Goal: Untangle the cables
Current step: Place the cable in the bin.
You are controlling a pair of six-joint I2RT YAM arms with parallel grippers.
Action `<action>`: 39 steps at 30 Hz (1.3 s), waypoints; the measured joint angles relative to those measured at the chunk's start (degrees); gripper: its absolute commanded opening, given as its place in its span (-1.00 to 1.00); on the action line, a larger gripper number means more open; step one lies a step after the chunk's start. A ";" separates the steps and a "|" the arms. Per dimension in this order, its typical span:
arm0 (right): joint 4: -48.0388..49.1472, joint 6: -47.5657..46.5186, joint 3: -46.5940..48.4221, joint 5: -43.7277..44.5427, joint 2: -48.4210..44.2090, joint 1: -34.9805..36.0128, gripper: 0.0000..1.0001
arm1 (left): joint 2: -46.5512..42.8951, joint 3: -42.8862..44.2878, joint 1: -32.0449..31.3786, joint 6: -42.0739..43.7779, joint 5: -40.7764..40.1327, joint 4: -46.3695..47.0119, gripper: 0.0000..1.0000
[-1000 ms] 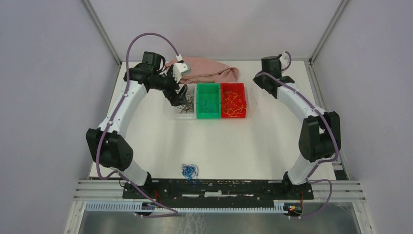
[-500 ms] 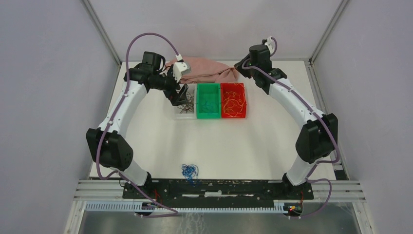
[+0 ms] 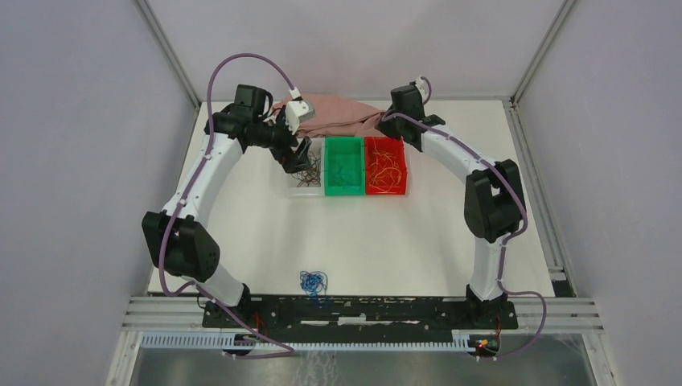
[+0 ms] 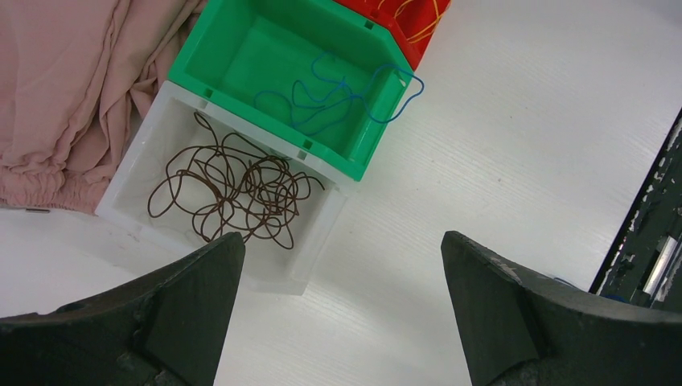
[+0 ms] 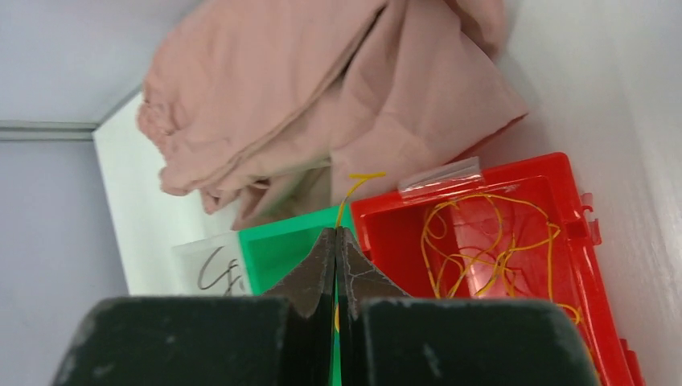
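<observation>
Spanning the workspace, the white table (image 3: 418, 241) carries everything. A crumpled pink cloth (image 3: 342, 112) lies at its far edge. Just in front of it three bins stand touching in a row: a clear bin (image 4: 121, 201) on the left, a green bin (image 3: 343, 193) in the middle and a red bin (image 3: 386, 192) on the right. The left gripper (image 4: 339, 241) hangs over the clear bin's corner, its jaws spread wide and holding nothing. The right gripper (image 5: 335, 241) sits above the far edge of the green and red bins, its jaws pressed together on a single yellow cable (image 5: 354, 183) that pokes out past the tips. Dark brown cables (image 4: 241, 189) curl in the clear bin, blue cables (image 4: 338, 96) lie in the green bin with one loop over its wall, and yellow cables (image 5: 490, 249) fill the red bin. A small blue bundle (image 3: 314, 281) rests on the table near the arm bases, well apart from the bins.
</observation>
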 measured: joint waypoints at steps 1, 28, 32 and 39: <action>-0.09 -0.42 0.02 0.11 1.01 0.00 -1.00 | 0.00 -0.07 0.02 -0.02 0.00 0.11 0.99; -8.72 -13.42 1.64 12.11 9.42 5.05 -1.00 | 0.00 -1.07 0.72 -0.11 0.33 1.36 0.99; -9.42 -14.10 1.99 12.33 11.96 5.44 -0.99 | 0.00 -1.09 0.83 -0.11 0.31 1.38 0.99; -10.51 -16.92 3.78 13.16 14.51 5.40 -0.53 | 0.00 -1.25 1.09 -0.09 0.31 1.33 0.99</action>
